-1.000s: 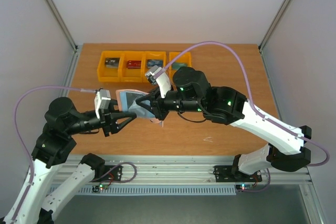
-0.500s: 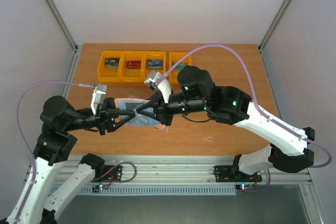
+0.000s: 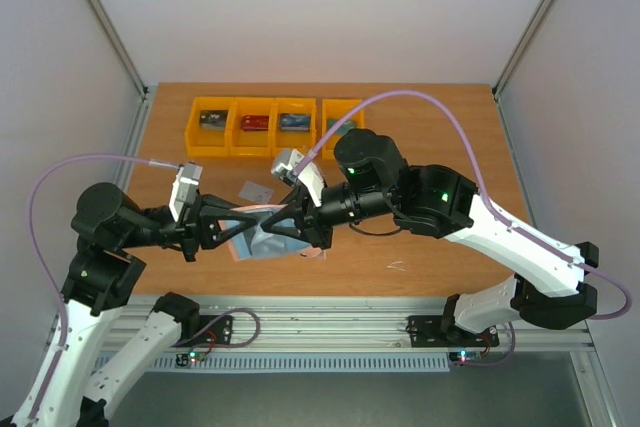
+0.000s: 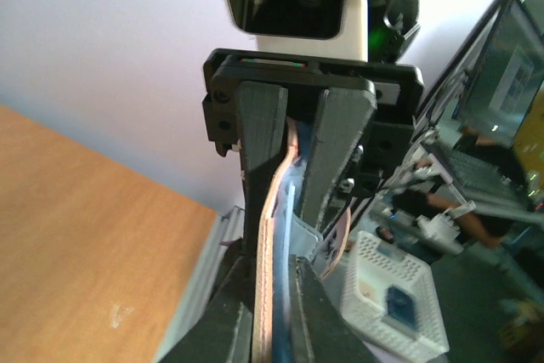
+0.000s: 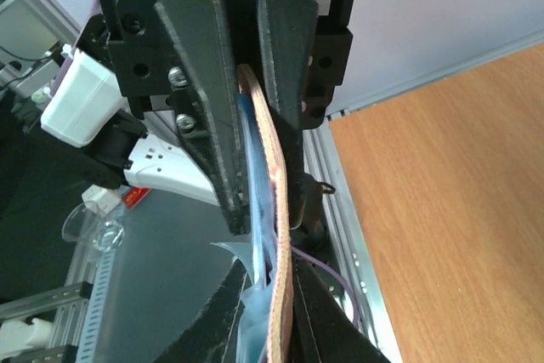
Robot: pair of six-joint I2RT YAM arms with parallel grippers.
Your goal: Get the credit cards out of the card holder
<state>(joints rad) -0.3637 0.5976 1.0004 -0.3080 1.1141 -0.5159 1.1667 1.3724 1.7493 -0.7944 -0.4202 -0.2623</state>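
The card holder (image 3: 252,244) hangs above the table's near middle, blue-grey with a pinkish edge, pinched from both sides. My left gripper (image 3: 248,225) is shut on its left part and my right gripper (image 3: 270,228) is shut on its right part, fingertips almost meeting. In the left wrist view the card holder (image 4: 269,286) stands edge-on between my left gripper's (image 4: 274,316) pads. The right wrist view shows the card holder (image 5: 277,295) the same way inside my right gripper (image 5: 276,320). A small pale credit card (image 3: 255,190) lies flat on the table behind the holder.
Several orange bins (image 3: 275,125) with small items stand in a row at the back of the wooden table (image 3: 430,147). A tiny white scrap (image 3: 397,267) lies at the near right. A white basket (image 4: 391,295) sits off the table.
My right gripper and the holder have come toward the near edge. My left gripper has closed on the holder. A pale card now lies uncovered on the table behind it.
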